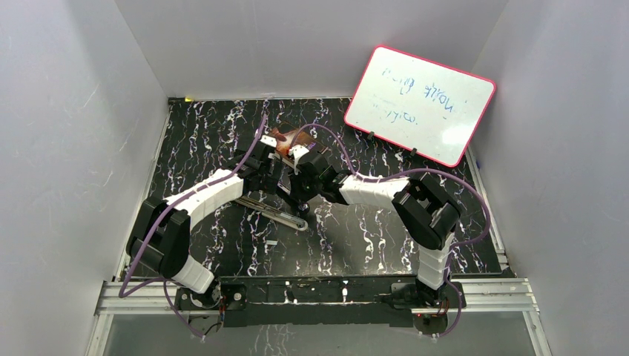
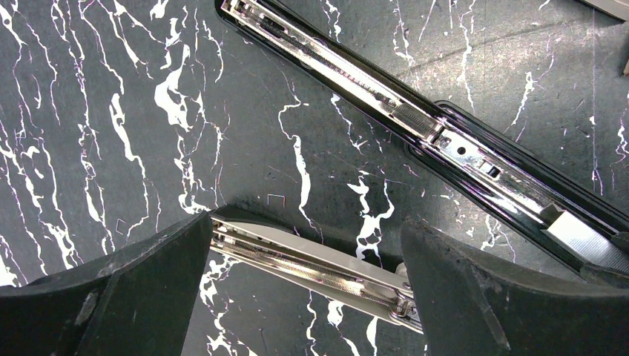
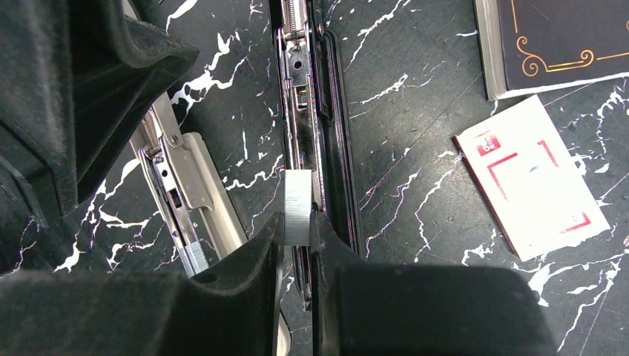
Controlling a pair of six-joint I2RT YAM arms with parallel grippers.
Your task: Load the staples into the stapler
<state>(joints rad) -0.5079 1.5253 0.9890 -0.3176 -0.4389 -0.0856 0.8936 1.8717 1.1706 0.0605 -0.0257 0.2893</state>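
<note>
So the right pincer (image 3: 298, 226) is pinching the short silver-grey strip of staples (image 3: 298, 204) right at the chrome channel of the long black stapler (image 3: 315, 111). The stapler lies flipped open on the black marbled bench (image 3: 415, 185). Can't tell if the strip's seated. The left pincer (image 2: 308, 297) is spread wide over a second, beige stapler. A small white-and-red cardboard box (image 3: 530, 178) sits nearby.

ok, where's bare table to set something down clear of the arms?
Free: far-left table, between wall and left gripper; near middle, between stapler and base rail. Crowded: centre, both grippers at the staplers, right gripper shut on staples, box beside it.
</note>
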